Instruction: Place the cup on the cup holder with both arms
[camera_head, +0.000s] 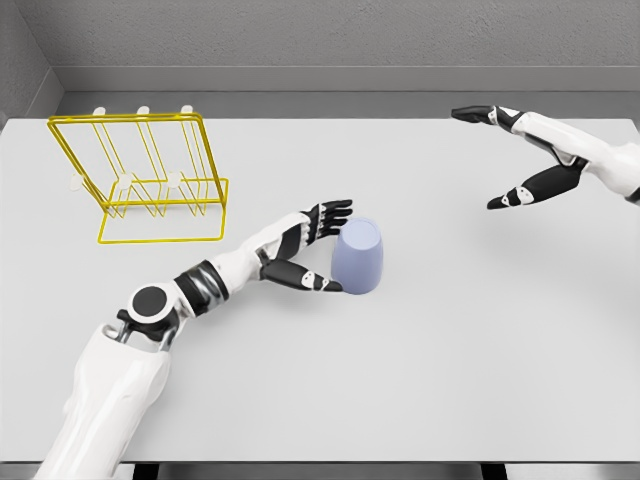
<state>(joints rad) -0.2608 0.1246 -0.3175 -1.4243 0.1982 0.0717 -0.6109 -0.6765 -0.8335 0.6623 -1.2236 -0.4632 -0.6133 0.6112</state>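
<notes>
A pale lavender cup (359, 257) stands upside down on the white table (420, 380), a little right of centre. My left hand (330, 248) is right beside its left side, fingers spread above and thumb below, touching or nearly touching it but not closed around it. The yellow wire cup holder (150, 180) stands at the back left, with white-tipped pegs. My right hand (495, 155) hovers open at the far right, well away from the cup, fingers stretched toward the left.
A grey wall runs behind the table's far edge. The table's front edge lies near the bottom of the view. Bare tabletop lies between the cup and the holder.
</notes>
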